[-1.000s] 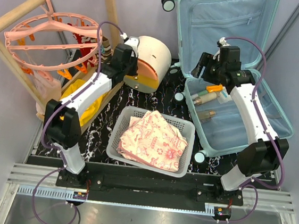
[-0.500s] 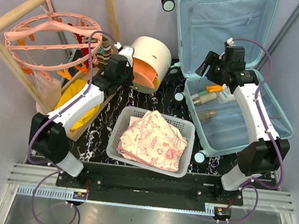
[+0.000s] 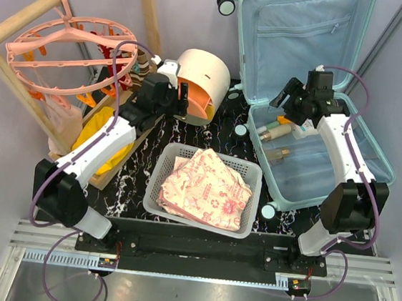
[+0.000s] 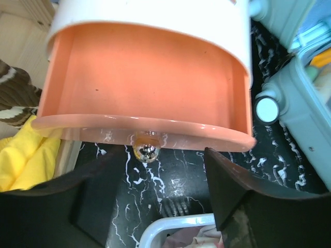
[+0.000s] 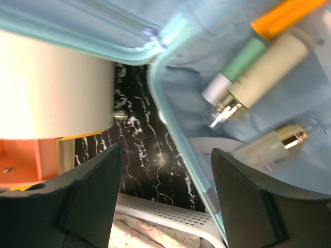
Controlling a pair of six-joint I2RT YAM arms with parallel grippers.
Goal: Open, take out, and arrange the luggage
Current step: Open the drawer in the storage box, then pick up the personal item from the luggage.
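Right end effector (image 3: 281,99) shifted right; luggage (image 3: 306,39) open.

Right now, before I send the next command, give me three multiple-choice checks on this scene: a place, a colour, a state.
1. Where are the bottles? A) in the luggage, lower half B) in the drawer C) in the left gripper
2. What colour is the drawer's front? A) green B) black C) orange
3. The left gripper is: A) shut on the knob B) open, empty C) shut on a bottle
Answers: 1 A, they lie on the luggage's blue lining. 2 C, the left wrist view shows it orange. 3 B, its fingers stand apart, short of the knob.
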